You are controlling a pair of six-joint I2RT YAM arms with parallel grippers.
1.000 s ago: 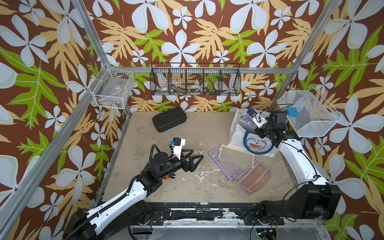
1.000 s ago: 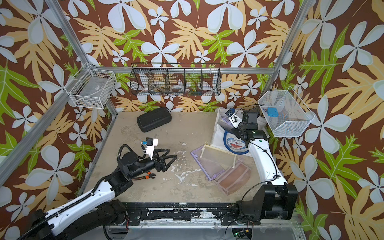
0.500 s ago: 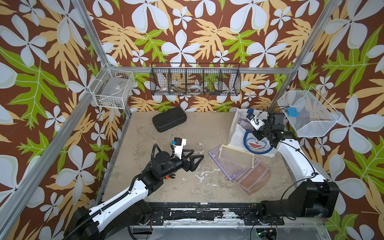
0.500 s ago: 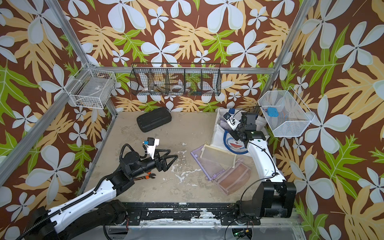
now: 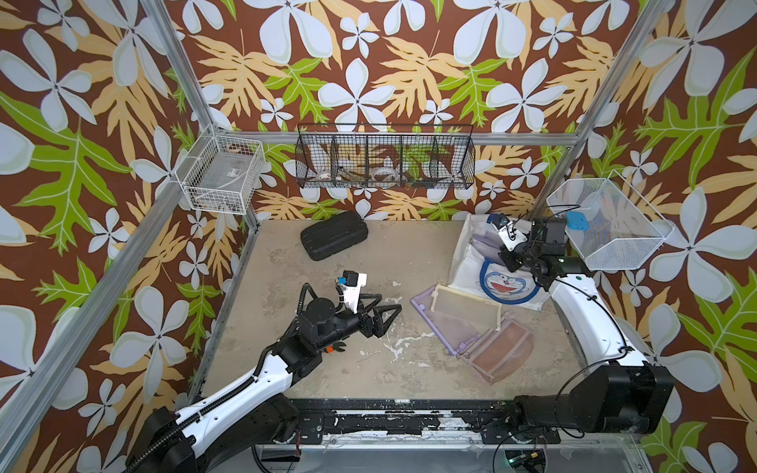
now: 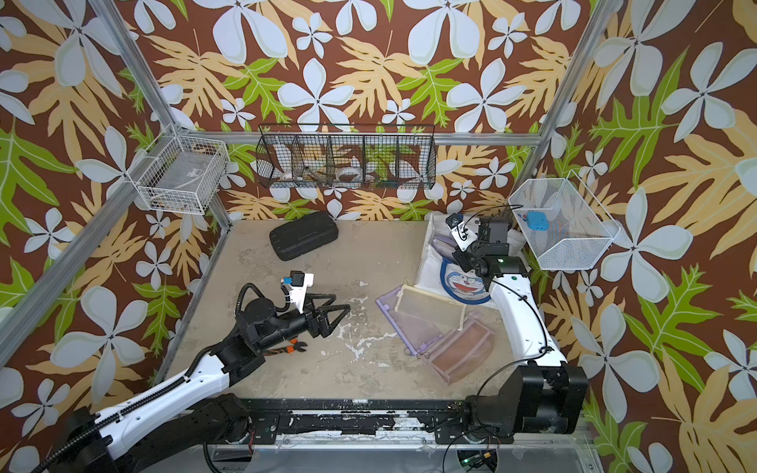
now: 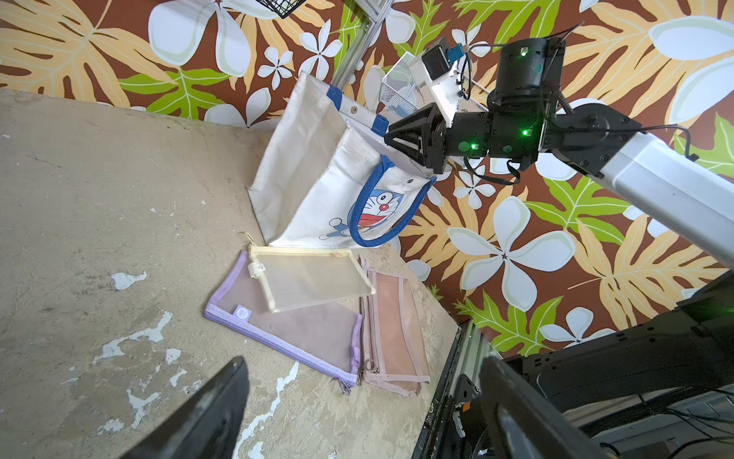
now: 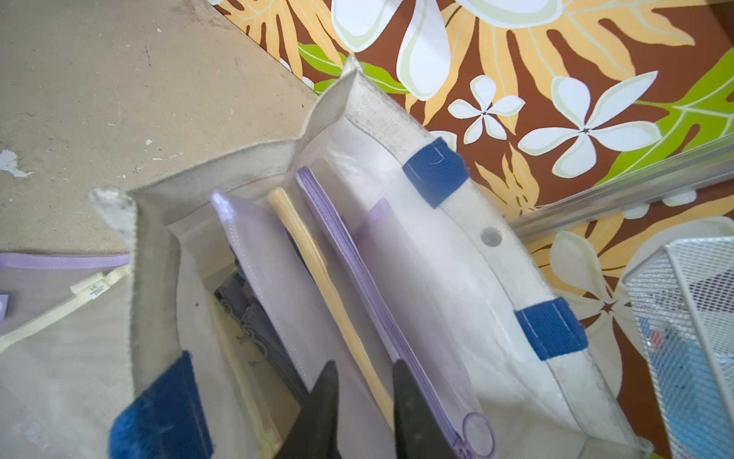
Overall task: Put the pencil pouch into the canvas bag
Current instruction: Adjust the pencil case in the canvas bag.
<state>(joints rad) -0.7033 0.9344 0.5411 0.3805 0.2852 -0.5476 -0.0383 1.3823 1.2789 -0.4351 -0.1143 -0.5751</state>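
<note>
The pencil pouch [image 8: 318, 274], yellow-edged, is standing on edge inside the canvas bag [image 8: 456, 246], packed between lilac pouches [image 8: 254, 258]. I am hovering my right hand [image 8: 364, 365] just over the bag's mouth, its fingers parted a little, the pouch's yellow edge running between them ungripped. The bag is standing at the far right corner of the bench [image 5: 327, 368]. Three mesh pouches [image 5: 465, 305] are lying overlapped just in front of it. My left hand [image 5: 391, 302] is hanging wide open and empty above mid-bench, well apart.
</note>
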